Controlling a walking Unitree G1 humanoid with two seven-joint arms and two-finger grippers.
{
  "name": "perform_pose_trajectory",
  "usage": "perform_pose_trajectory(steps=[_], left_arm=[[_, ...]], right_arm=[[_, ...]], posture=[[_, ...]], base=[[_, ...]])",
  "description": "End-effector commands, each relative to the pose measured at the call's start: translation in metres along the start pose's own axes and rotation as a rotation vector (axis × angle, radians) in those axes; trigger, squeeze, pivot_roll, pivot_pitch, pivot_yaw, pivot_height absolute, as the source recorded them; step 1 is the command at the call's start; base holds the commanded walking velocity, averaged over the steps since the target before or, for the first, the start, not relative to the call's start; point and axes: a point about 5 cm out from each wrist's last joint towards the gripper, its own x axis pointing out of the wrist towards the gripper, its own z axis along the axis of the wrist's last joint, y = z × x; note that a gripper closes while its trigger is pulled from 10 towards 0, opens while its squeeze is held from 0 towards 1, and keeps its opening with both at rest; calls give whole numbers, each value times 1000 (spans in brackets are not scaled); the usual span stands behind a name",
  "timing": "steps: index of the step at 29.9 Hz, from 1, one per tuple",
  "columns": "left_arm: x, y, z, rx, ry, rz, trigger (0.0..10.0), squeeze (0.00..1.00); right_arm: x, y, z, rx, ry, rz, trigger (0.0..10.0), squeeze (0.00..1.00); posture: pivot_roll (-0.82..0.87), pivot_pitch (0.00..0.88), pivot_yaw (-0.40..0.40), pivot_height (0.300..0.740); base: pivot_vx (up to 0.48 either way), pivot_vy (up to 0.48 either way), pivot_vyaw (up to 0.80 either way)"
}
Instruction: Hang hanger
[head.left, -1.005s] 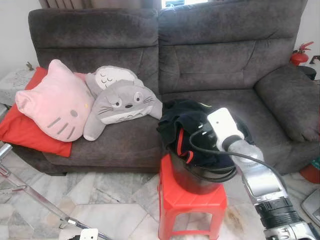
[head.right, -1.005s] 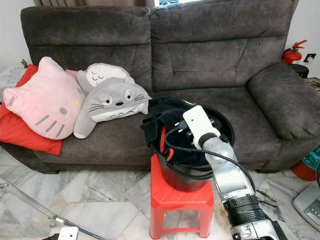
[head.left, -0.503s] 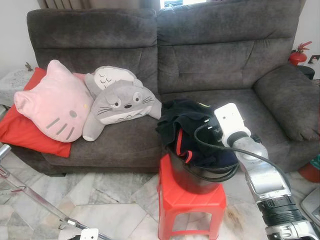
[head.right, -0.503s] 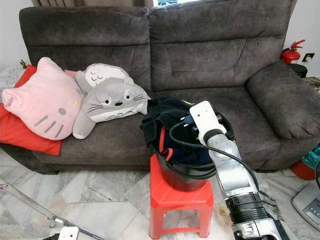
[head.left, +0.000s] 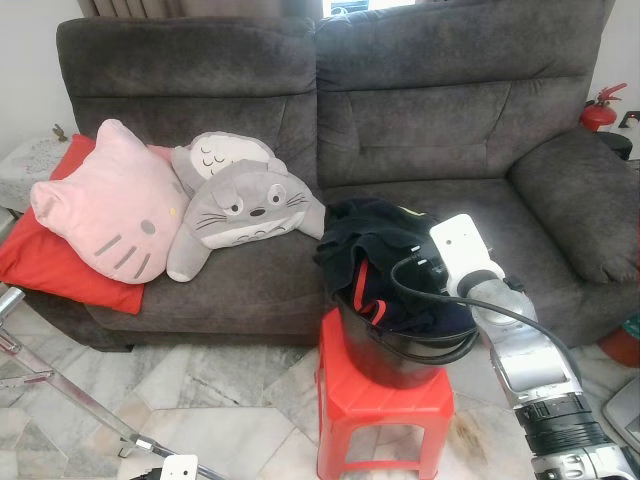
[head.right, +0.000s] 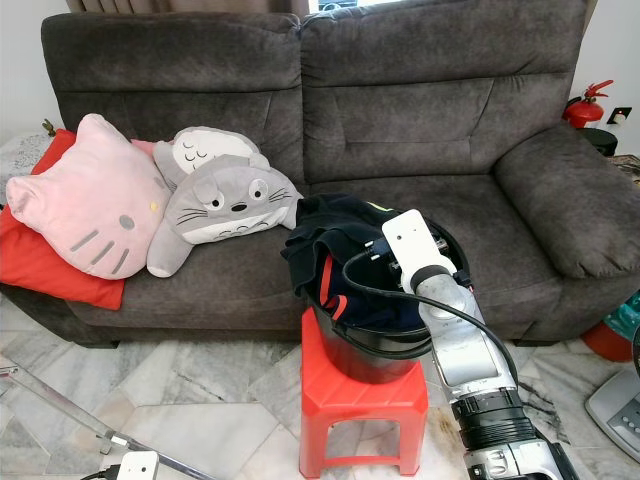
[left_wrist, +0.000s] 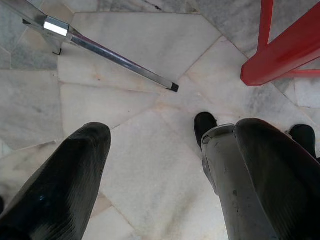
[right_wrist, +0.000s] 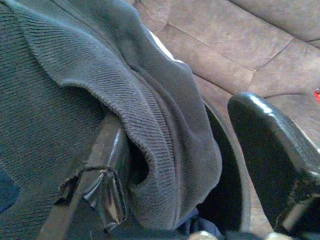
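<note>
Right gripper is down in the black bucket on the red stool, jaws spread wide around a fold of dark sweater. Left gripper hangs over the floor, jaws apart, empty. Can't spot any hanger.

The right arm is showing a silver, slightly mottled metal shell, with a ribbed black collar lower down and a white boxy module at its wrist. A thick black cable is looping from that module. The left gripper is showing glossy black fingers, one backed by scuffed grey metal.
</note>
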Motion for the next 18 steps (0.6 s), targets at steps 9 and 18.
perform_pose_trajectory(steps=[9,18], left_arm=[[-1,4,-3,0,14,-2,10000,0],[0,3,-2,1,14,-6,10000,0]], right_arm=[[-13,-7,-25,29,134,-155,10000,0],[-10,-9,-7,103,6,-198,10000,0]], posture=[[-265,0,92,732],[-267,0,93,732]], base=[[0,0,0],[0,0,0]])
